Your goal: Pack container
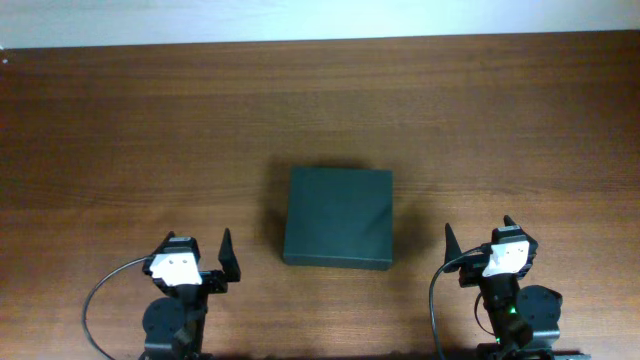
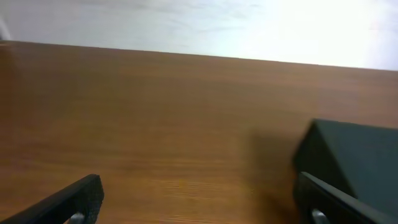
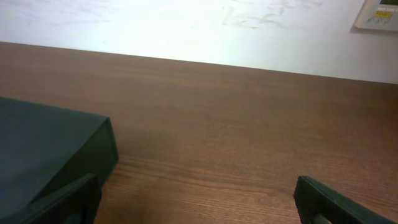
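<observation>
When I check the overhead view, the container (image 1: 338, 218) lies flat with its lid down on the brown wooden table (image 1: 120, 130), near the middle of the width and closer to the arms' edge than to the far one. Its top is a plain matte dark face, and I cannot tell from here whether it carries any print. The left gripper (image 1: 198, 242) sits at the near edge, to the left of the container and well apart from it, jaws spread wide with nothing between them. The right gripper (image 1: 479, 232) mirrors it on the other side, also wide apart and empty, near the container's near right corner but not touching it. Through the left wrist camera, I see the dark fingers (image 2: 78, 196) in the bottom corners of the view with bare table between them. One corner of the container (image 2: 357, 155) rises at the right, just beyond the right-hand finger. Through the right wrist camera, the fingers (image 3: 339, 202) stand just as far apart. The container (image 3: 43, 146) fills the lower left behind the left-hand finger, again outside the gap. On the white wall (image 3: 186, 25) at the upper right hangs a pale panel (image 3: 378, 14) with a small yellowish patch and some marks, too blurred for me to read.
</observation>
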Tool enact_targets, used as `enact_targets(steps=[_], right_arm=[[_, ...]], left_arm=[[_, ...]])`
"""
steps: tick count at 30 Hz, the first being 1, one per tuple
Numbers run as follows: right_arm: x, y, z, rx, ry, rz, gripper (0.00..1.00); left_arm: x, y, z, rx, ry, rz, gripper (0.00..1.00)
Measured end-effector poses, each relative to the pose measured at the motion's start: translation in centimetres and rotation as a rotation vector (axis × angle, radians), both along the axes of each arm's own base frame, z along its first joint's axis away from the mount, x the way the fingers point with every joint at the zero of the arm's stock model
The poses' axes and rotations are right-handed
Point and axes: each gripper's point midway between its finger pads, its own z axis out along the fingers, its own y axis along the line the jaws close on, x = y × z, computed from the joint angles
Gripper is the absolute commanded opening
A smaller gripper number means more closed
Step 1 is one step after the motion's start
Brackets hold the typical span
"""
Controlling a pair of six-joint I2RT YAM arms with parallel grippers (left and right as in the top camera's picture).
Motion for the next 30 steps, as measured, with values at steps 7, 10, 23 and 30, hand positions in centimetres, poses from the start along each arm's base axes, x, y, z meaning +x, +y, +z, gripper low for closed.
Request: enact_targets(steps=[7,10,23,30], right_arm=[[0.0,0.0,0.0,0.000,0.000,0.000,0.99],[0.0,0.0,0.0,0.000,0.000,0.000,0.99],[0.0,0.0,0.0,0.000,0.000,0.000,0.99],[0.0,0.0,0.0,0.000,0.000,0.000,0.99]], left_arm=[[-0.1,1.7,0.1,0.016,-0.005,0.092,0.99],[-0.1,2.3,0.2,0.017,-0.006,0.118,0.99],[0.0,0.4,0.1,0.109,0.000,-0.021,0.99],[0.0,0.1,0.1,0.157,0.001,-0.046,0.99]])
